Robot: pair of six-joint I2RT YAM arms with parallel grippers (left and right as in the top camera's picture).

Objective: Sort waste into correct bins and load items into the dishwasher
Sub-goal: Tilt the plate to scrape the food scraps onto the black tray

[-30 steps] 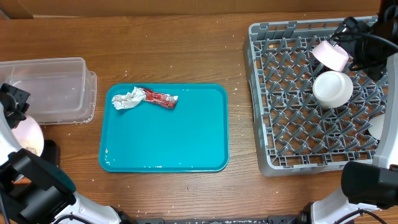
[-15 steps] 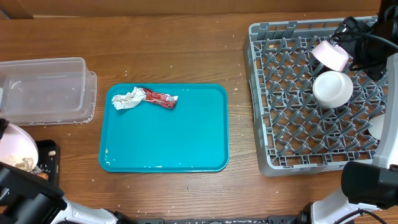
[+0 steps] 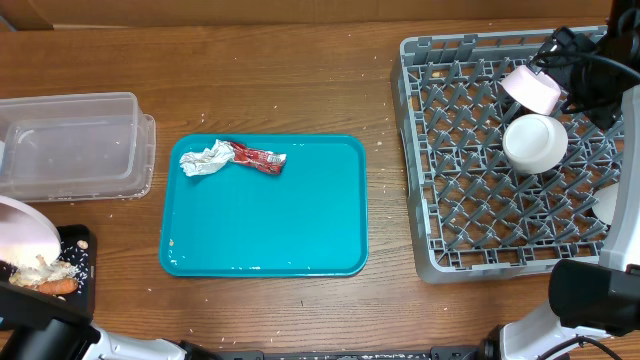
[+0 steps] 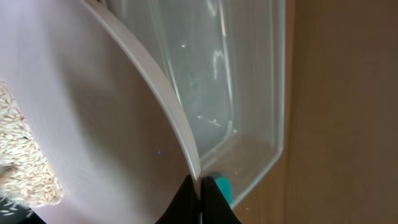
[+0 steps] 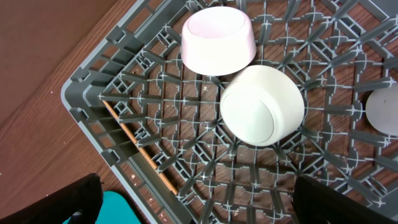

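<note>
Scrap-dumping: tilting the pink bowl [image 3: 25, 232] over the black bin [image 3: 80, 262] at the desk [image 3: 300, 90] edge to shed rice [image 3: 40, 268], pinching its rim with left fingers [image 4: 177, 205]; hovering right fingers [image 5: 53, 202], spread and empty, above the rack [image 3: 480, 200].

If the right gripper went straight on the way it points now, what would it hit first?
Probably the white bowl in the dish rack, just ahead of the open right gripper. Depth is unclear, so the rack itself beside the bowl could come first.
</note>
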